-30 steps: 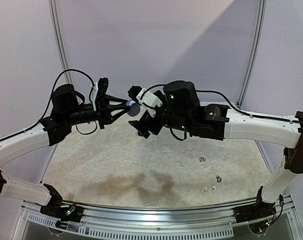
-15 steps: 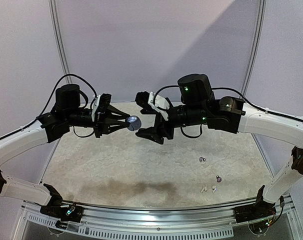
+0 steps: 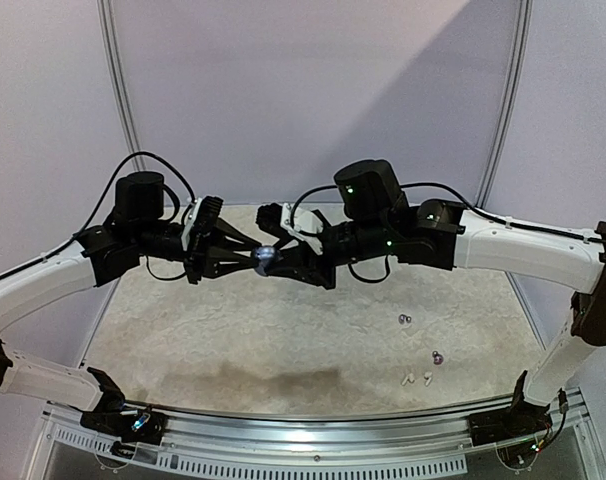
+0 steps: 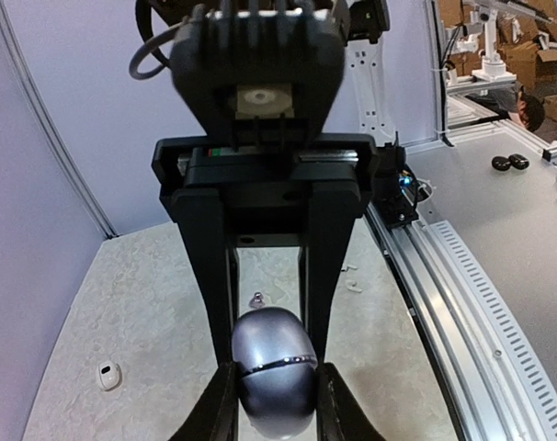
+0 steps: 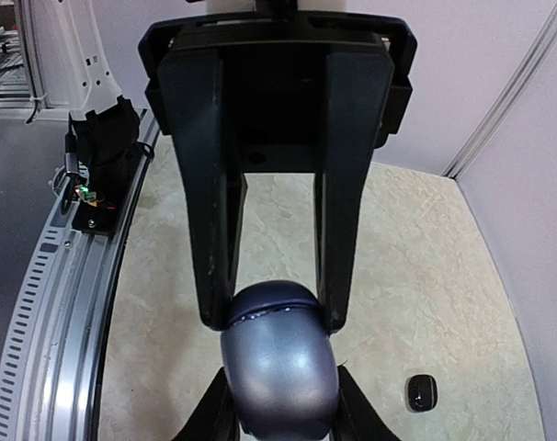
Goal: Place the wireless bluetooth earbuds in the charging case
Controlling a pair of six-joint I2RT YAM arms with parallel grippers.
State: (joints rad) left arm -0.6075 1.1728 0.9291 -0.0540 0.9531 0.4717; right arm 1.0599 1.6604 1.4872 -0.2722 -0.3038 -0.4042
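A grey-purple oval charging case [image 3: 267,260] hangs closed in mid-air above the table's back. My left gripper [image 3: 260,260] is shut on one half of it, its fingers pressed to both sides in the left wrist view [image 4: 277,406]. My right gripper [image 3: 276,262] reaches in from the opposite side, and its fingers [image 4: 326,266] clamp the other half of the case [image 5: 278,363]. Earbuds lie on the table at the right: a dark pair [image 3: 405,319], a purplish one [image 3: 437,356] and a white stemmed pair [image 3: 416,379].
A small white case [image 4: 107,374] lies on the mat in the left wrist view. A small black object [image 5: 422,393] lies on the mat in the right wrist view. A metal rail [image 3: 313,430] runs along the near edge, and grey walls enclose the table.
My right gripper swung left to the case and closed its open jaws around the free half. My left gripper kept its hold and sank slightly.
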